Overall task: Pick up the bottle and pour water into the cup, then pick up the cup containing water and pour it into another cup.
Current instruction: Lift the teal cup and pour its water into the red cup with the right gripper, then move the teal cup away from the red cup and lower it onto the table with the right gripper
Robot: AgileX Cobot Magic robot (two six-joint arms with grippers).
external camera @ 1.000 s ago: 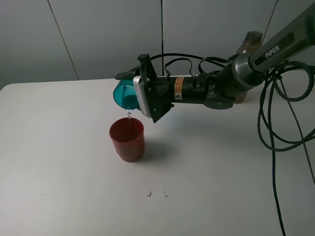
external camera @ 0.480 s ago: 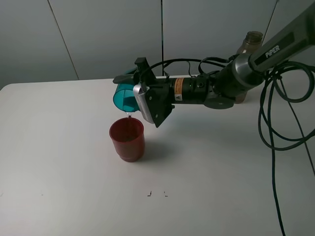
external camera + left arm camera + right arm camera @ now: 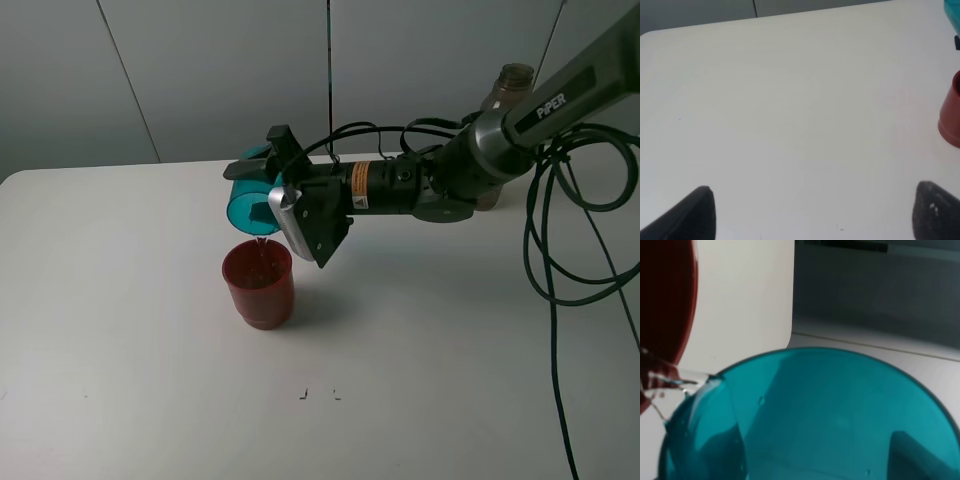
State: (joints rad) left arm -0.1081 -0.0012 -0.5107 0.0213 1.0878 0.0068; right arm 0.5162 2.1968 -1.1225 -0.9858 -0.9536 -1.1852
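My right gripper [image 3: 275,190] is shut on the teal cup [image 3: 247,206] and holds it tipped on its side, mouth down-left, just above the dark red cup [image 3: 259,283], which stands upright on the white table [image 3: 120,330]. A thin stream of water runs from the teal cup's rim into the red cup; the right wrist view shows the teal cup [image 3: 815,415], the water and the red cup's rim [image 3: 665,315]. The grey-brown bottle [image 3: 507,92] stands at the back right, partly hidden behind the right arm. My left gripper [image 3: 810,212] is open and empty over bare table; the red cup [image 3: 951,115] sits at that view's edge.
Black cables [image 3: 575,230] hang from the right arm over the table's right side. Two small dark marks [image 3: 320,394] lie on the table near its front. A grey panelled wall [image 3: 200,70] stands behind the table.
The right gripper has rolled the teal cup further over, tipping its mouth lower toward the red cup. Water keeps pouring. The red cup and bottle have not moved.
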